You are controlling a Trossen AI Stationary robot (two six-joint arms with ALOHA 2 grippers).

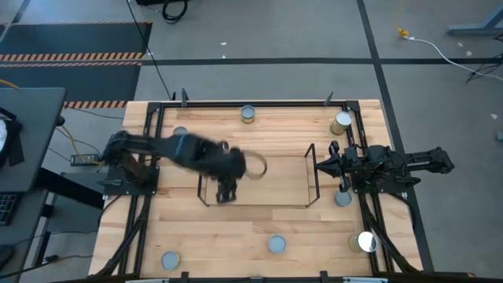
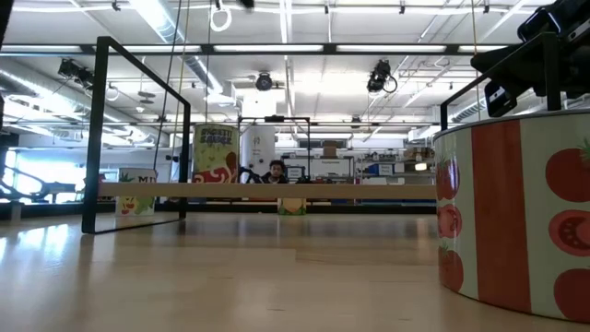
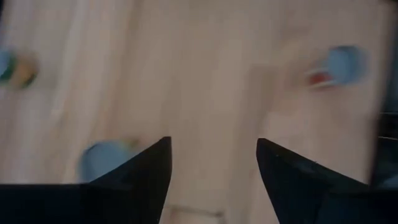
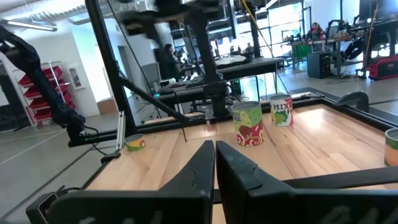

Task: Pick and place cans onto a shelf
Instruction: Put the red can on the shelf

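Observation:
The shelf (image 1: 259, 182) of thin dark rods stands mid-table. One can (image 1: 255, 165) stands on it; the low view shows it upright on the shelf board (image 2: 216, 153), and the right wrist view shows it too (image 4: 248, 123). My left gripper (image 1: 226, 191) hovers over the shelf's left end, above that can, open and empty (image 3: 211, 143). My right gripper (image 1: 318, 167) is shut and empty (image 4: 214, 149), just past the shelf's right end frame. Other cans stand upright on the table: far edge (image 1: 248, 114), far right (image 1: 340, 122), near edge (image 1: 276, 244).
More cans stand at the near right (image 1: 365, 241), by the right arm (image 1: 343, 198), at the near left (image 1: 170, 260) and far left (image 1: 181, 132). The black outer frame (image 1: 153, 141) rims the table. A tomato-label can (image 2: 516, 221) fills the low view's right.

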